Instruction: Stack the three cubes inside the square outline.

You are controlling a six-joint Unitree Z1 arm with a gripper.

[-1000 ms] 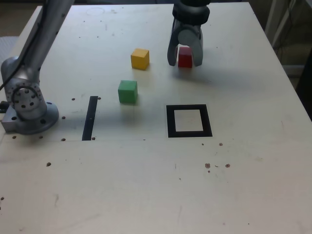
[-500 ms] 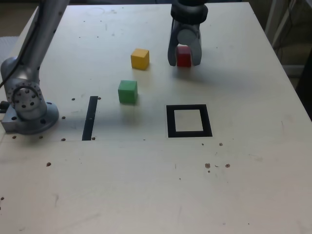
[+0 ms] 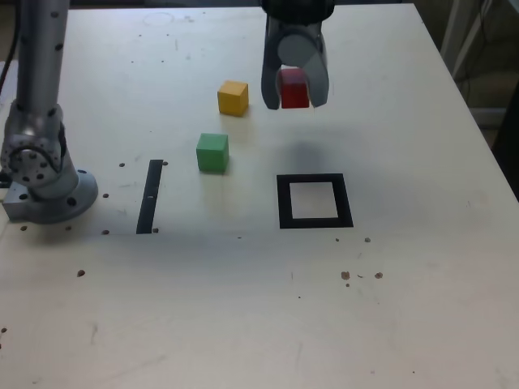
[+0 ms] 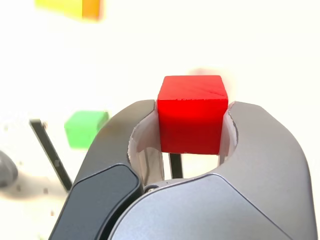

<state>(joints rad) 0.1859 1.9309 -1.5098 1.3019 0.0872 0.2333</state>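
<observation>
Gripping the red cube (image 3: 293,89) with fingers (image 3: 270,91) clamped on it, we see it lifted off the bench (image 3: 405,284), upper centre; yellow cube (image 3: 233,97), green cube (image 3: 212,152) left, square outline (image 3: 314,201) below.

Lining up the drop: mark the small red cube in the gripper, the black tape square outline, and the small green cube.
small red cube (image 3: 294,90), exterior view, front face.
black tape square outline (image 3: 283,203), exterior view, left tape band.
small green cube (image 3: 212,153), exterior view, front face.
</observation>
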